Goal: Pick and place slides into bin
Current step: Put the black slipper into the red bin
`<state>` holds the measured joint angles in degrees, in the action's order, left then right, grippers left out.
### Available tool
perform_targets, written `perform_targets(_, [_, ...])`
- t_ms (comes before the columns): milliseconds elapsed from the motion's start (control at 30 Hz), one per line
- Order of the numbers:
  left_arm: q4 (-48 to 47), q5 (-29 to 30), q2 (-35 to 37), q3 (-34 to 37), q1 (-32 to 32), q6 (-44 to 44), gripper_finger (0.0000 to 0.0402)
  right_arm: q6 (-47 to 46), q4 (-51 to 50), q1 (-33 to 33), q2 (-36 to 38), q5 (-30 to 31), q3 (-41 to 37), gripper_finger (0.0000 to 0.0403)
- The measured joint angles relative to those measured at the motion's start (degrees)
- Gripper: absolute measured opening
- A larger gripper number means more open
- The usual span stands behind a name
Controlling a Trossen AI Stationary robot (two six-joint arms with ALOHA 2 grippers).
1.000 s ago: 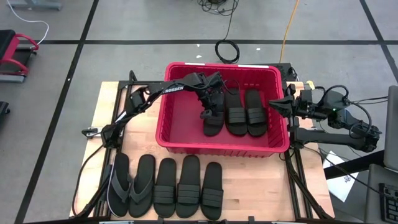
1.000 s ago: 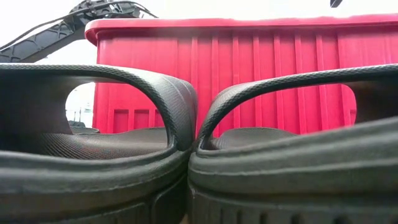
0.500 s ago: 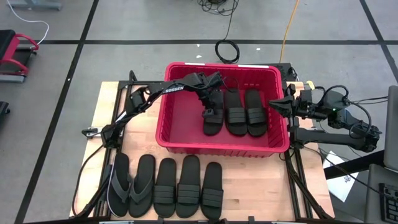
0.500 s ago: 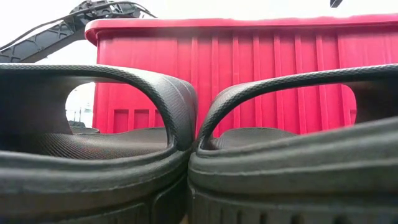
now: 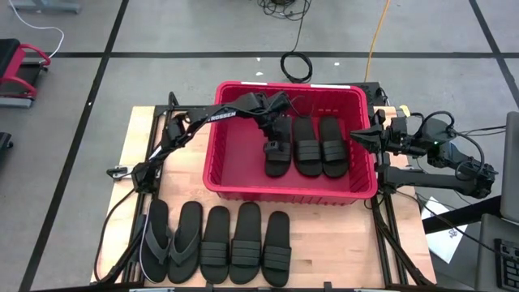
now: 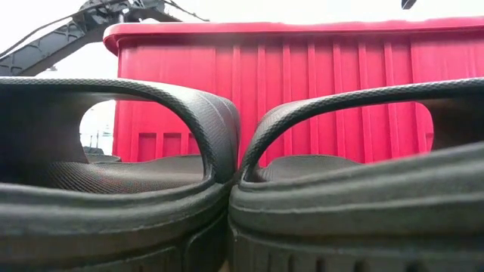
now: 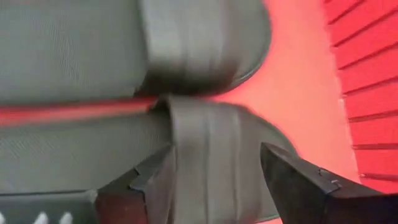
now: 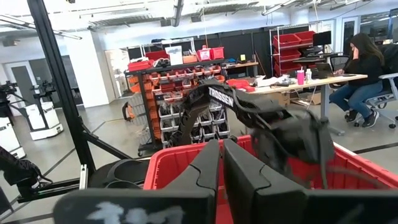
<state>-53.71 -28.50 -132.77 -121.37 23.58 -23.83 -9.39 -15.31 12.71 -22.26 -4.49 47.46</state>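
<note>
Left gripper (image 5: 273, 139): reaching into the bin from the table's left side and hanging just above the leftmost slide lying inside; in the left wrist view its two dark fingers (image 7: 298, 180) are standing apart on either side of that slide's ribbed band (image 7: 208, 162), spread wider than the band and not pressing on it

Slide under the gripper (image 5: 278, 156): lying flat on the red floor of the bin, band up, with nothing gripping it

Other slides in the bin: two ribbed-band slides (image 5: 307, 146) and (image 5: 332, 146) are lying side by side just to the right of the first, all three abreast in the right half of the bin

Bin (image 5: 235, 174): sitting at the far middle of the table; its left half is showing bare red floor; in the low view its slotted wall (image 6: 318, 91) is filling the background

Slides on the table: five are lining up in a row along the near edge, in front of the bin; the two on the left (image 5: 156, 239) and (image 5: 186, 239) are thong-strap flip-flops, the three on the right (image 5: 216, 243), (image 5: 246, 239) and (image 5: 276, 247) are carrying wide bands; the low view is looking through two of these bands (image 6: 189, 113) touching edge to edge

Right gripper (image 5: 362, 137): waiting outside the bin's right wall, pointing toward it; in the right wrist view its fingers (image 8: 205, 171) are pressing nearly together with only a thin slit between them, holding nothing

Room beyond: a person (image 8: 360, 68) is sitting at a desk well behind the table
</note>
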Motion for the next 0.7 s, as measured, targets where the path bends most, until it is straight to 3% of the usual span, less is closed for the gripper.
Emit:
perform_targets(267, [0.6,8.6,8.7,0.0,-1.5,-3.3,0.0222,-0.3,-1.1,0.0,0.0,0.0,0.0,0.0013])
perform_targets(367, [0.7,7.5,14.1,0.0,-2.8,0.7,0.0205,-0.4,-1.3,0.0,0.0,-0.1,0.0,0.0013])
perform_targets(500, [1.2,-1.6,21.4,-0.1,-7.2,2.9,0.0145,-0.4,-1.3,0.0,0.0,-0.2,0.0,0.0013])
perform_targets(633, [1.7,-3.1,26.6,-0.1,-13.1,1.7,0.0043,-0.3,-1.3,0.0,0.0,-0.2,0.0,0.0013])
perform_targets(700, [3.8,-4.0,28.1,-0.1,-15.4,5.9,0.0013,-0.4,-1.3,0.0,0.0,-0.3,0.0,0.0013])
